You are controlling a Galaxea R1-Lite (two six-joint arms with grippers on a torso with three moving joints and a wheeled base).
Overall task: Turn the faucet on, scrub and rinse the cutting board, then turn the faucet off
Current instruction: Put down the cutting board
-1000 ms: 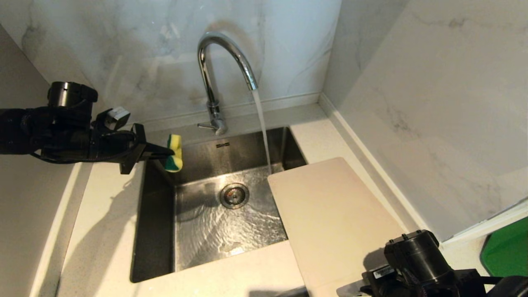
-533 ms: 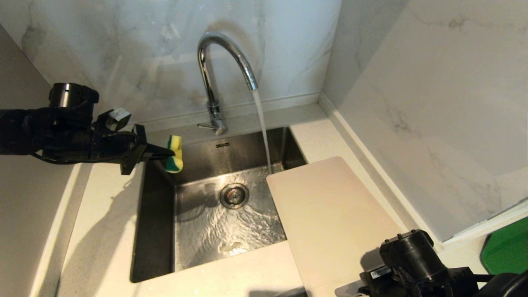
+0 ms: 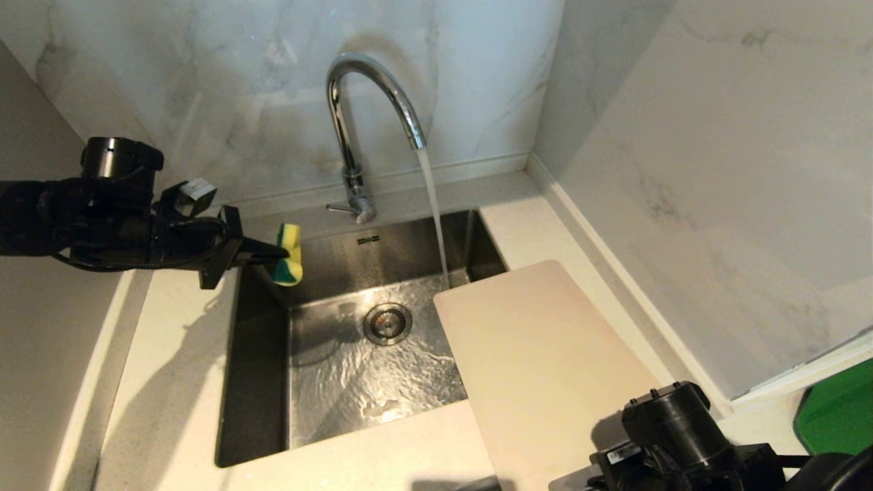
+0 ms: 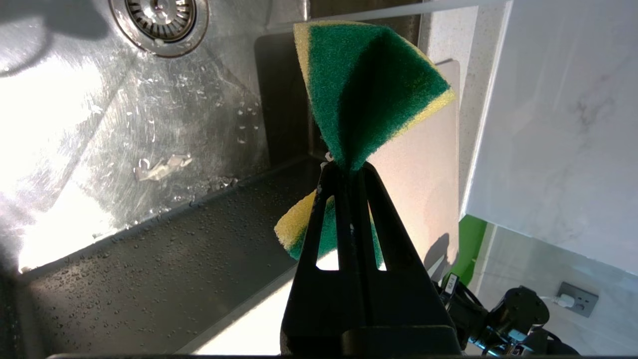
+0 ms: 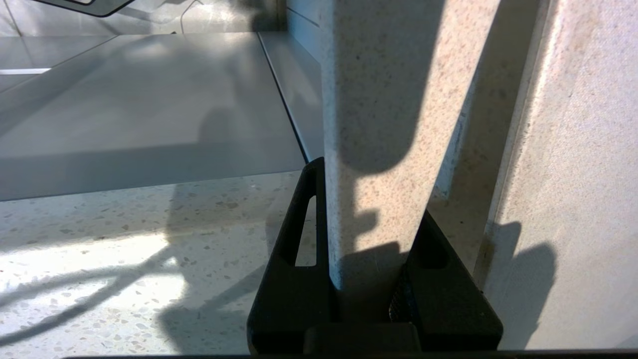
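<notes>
The chrome faucet (image 3: 348, 136) stands behind the sink, and water (image 3: 434, 204) runs from its spout into the basin just beyond the cutting board's far corner. The pale cutting board (image 3: 545, 368) lies on the counter right of the sink, its left edge over the basin. My right gripper (image 5: 369, 189) is shut on the board's near end at the bottom right. My left gripper (image 3: 283, 256) hovers over the sink's far left corner, shut on a folded green-and-yellow sponge (image 3: 292, 239). In the left wrist view the sponge (image 4: 364, 85) fans out past the fingertips.
The steel sink (image 3: 259, 354) has a round drain (image 3: 387, 322) and rippling water on its floor. The faucet's thin lever (image 3: 339, 208) points left. Marble walls close the back and right. A bright green flat object (image 3: 839, 416) lies at the far right.
The cutting board has slid a little to the left over the sink, and my right arm has shifted left with it. My left gripper and the sponge have stayed put.
</notes>
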